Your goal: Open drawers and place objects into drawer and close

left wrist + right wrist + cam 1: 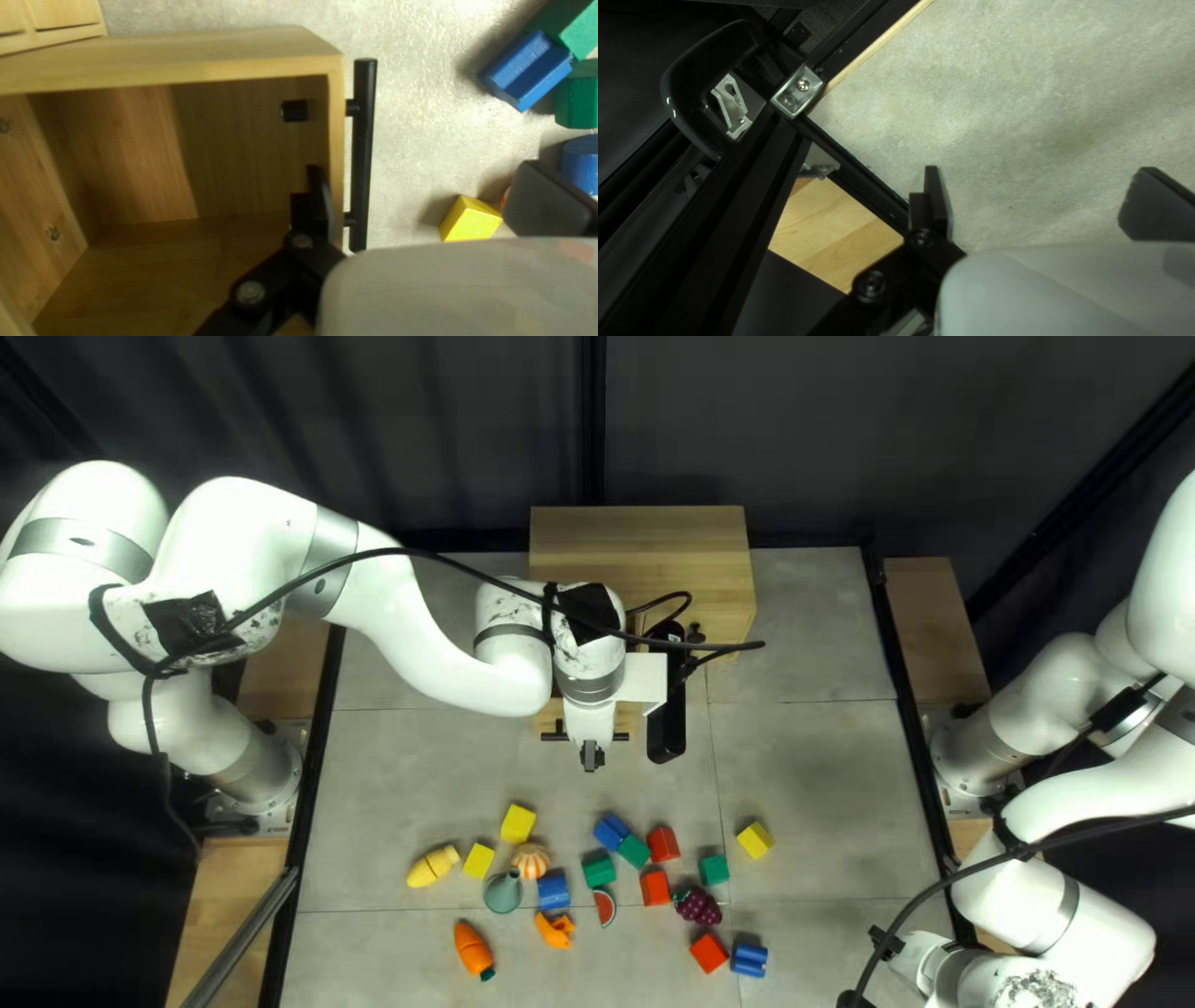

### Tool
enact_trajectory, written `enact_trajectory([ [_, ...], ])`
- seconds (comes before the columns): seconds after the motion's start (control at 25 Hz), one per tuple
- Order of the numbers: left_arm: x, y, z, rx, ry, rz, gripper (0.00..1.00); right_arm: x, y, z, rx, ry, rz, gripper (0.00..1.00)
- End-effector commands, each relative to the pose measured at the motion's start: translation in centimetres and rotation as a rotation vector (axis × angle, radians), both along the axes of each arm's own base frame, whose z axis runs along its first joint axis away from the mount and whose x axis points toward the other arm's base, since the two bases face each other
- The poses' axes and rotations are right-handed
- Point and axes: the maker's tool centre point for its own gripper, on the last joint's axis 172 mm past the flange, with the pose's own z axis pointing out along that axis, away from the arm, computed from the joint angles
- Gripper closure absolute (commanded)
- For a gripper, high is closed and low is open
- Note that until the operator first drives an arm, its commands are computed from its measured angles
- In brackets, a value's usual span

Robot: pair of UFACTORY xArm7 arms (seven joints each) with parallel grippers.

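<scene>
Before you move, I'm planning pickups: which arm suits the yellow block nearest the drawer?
Left, probably: the left hand, open, hovers near that block and drawer; the right hand is farther off.

An open wooden drawer [336, 146], its front fitted with a black bar handle [363, 143], lies beneath the left end effector [591, 757], whose two black fingers [548, 202] stand wide apart, one over the drawer's interior close to the front panel, the other out over the gray table [417, 124]. Knots mark the wood inside. Between the fingers, past the handle, sits a yellow block [468, 219], with a sliver of an orange object [505, 198] partly hidden beside it. Near the outer finger are a grooved blue block [526, 68], two green blocks [576, 102] just beside it and a rounded blue block [579, 163].
</scene>
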Motion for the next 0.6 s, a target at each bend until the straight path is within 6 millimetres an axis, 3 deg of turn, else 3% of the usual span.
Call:
enact_trajectory([
  [0.04, 0.0, -0.4, 0.0, 0.003, 0.002, -0.002, 0.0, 0.0, 0.0, 0.0, 0.0, 0.0, 0.0, 0.0],
  [0.28, 0.1, -0.5, 0.3, 0.008, 0.004, 0.0, 0.0, 0.0, 0.0, 0.0, 0.0, 0.0, 0.0, 0.0],
  [0.6, -0.3, -0.6, 3.8, 0.056, 0.018, 0.018, 0.0, 0.0, 0.0, 0.0, 0.0, 0.0, 0.0, 0.0],
])
